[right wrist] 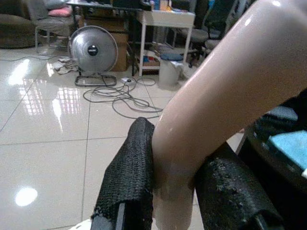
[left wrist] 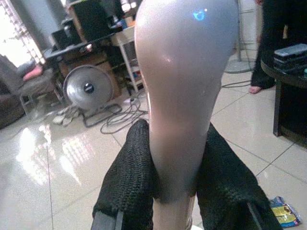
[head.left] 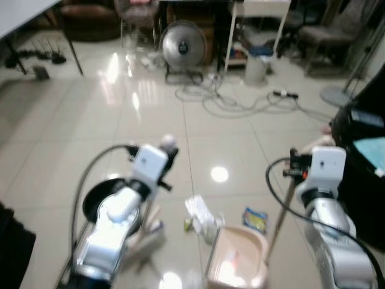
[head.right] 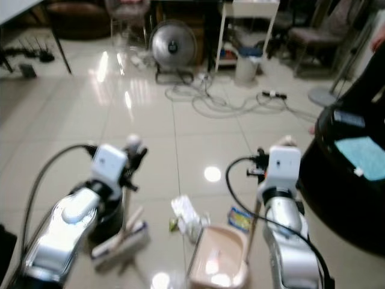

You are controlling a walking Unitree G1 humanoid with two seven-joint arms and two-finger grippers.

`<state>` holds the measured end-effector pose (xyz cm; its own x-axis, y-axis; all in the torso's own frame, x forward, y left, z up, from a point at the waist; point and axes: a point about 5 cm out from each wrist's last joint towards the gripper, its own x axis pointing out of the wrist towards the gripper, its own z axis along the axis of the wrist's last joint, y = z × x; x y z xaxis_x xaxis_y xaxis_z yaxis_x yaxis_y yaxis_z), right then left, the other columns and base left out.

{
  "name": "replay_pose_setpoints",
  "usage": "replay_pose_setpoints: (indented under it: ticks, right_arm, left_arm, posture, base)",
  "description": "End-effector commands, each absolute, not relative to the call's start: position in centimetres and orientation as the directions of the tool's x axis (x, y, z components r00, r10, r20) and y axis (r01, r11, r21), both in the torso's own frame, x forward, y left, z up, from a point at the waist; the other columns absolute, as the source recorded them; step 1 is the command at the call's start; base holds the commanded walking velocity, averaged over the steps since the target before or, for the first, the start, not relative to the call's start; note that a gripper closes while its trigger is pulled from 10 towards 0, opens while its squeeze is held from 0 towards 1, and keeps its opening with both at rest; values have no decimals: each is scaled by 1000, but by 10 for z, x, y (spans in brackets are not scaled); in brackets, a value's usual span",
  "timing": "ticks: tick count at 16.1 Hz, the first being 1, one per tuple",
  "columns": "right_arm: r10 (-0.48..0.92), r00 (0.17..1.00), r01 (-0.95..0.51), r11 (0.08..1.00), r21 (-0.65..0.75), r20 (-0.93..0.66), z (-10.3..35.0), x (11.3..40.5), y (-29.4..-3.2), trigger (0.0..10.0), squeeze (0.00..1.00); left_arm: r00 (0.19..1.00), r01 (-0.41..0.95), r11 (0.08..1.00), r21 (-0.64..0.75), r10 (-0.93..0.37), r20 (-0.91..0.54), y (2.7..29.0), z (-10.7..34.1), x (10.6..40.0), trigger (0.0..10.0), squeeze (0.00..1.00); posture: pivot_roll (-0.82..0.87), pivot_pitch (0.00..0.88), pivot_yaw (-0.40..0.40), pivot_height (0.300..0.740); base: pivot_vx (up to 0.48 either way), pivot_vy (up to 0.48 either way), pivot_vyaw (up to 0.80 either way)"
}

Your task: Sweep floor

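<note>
litter, a crumpled white wrapper (head.left: 198,211) and a blue snack packet (head.left: 255,220), lies on the glossy tiled floor (head.left: 72,126) just beside the mouth of the pale pink plastic dustpan (head.left: 237,256). to sweep well, keep the pan's lip flat and draw the pale broom head (head.right: 120,241) in short strokes toward it. the left gripper (left wrist: 175,191) reaches forward, fingers clenched on the broom's rounded handle (left wrist: 184,96); the right gripper (right wrist: 180,191) grasps the slanting dustpan handle (right wrist: 230,91).

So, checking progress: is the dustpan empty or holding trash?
Cannot tell: dustpan interior is glare-blurred. Crumpled wrapper and blue packet lie outside it.
</note>
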<state>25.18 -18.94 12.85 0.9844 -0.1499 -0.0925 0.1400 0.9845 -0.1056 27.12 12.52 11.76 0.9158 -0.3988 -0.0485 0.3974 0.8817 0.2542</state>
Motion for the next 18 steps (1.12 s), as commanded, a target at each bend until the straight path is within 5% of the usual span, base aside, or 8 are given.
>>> replay_pose_setpoints:
  ticks: [1,18]
  right_arm:
    - [-125,991,119,986,-113,-53,137,259,-186,10000,0]
    - [-91,995,86,986,-141,-29,129,269,-179,10000,0]
  left_arm:
    - [934,353,899,258,-356,-38,134,123,272,10000,0]
    - [945,324,906,271,-326,-40,128,123,279,10000,0]
  posture:
    - [4,16,-62,740]
    - [15,38,-62,740]
  base:
    - [0,476,0]
    - [0,28,0]
